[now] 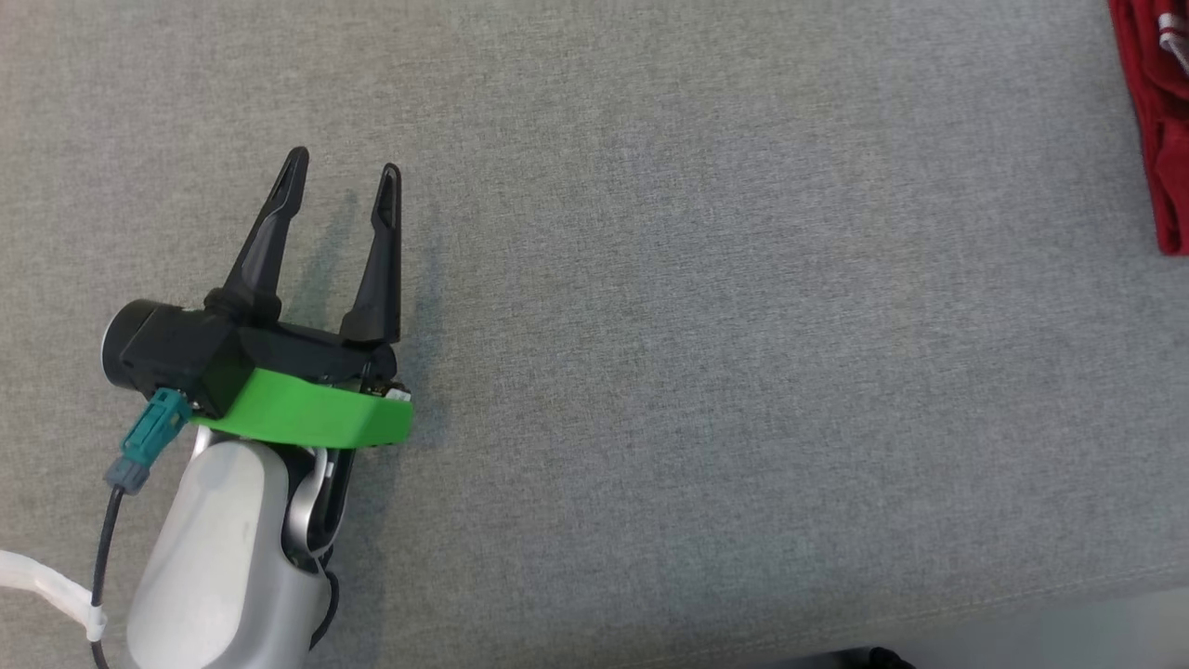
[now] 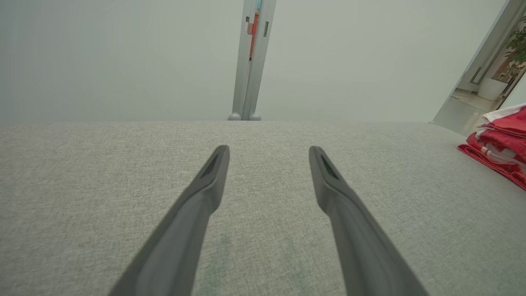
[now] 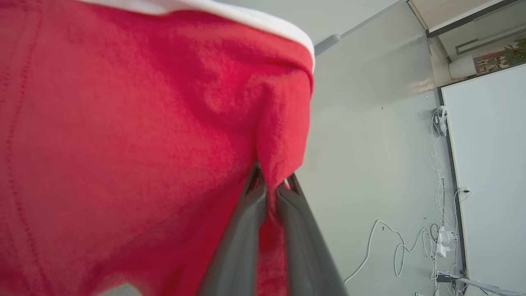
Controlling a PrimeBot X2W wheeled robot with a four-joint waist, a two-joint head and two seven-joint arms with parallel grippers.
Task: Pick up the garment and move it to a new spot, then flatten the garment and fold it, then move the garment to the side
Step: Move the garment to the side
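The garment is red with white trim. A strip of the garment [image 1: 1156,121] shows at the top right corner of the head view, and the garment [image 2: 499,146] lies bunched at the right edge of the left wrist view. In the right wrist view the garment [image 3: 135,135] hangs close in front of the camera, and my right gripper [image 3: 272,187] is shut on a fold of its red cloth. My left gripper [image 1: 344,177] hovers over the grey table [image 1: 706,307] at the left, open, with nothing between its fingers [image 2: 213,172].
The table's front edge [image 1: 1022,609] runs along the lower right of the head view. Beyond the table's far edge stands a grey post [image 2: 251,61]. White cables [image 3: 415,242] lie on the floor at the right of the right wrist view.
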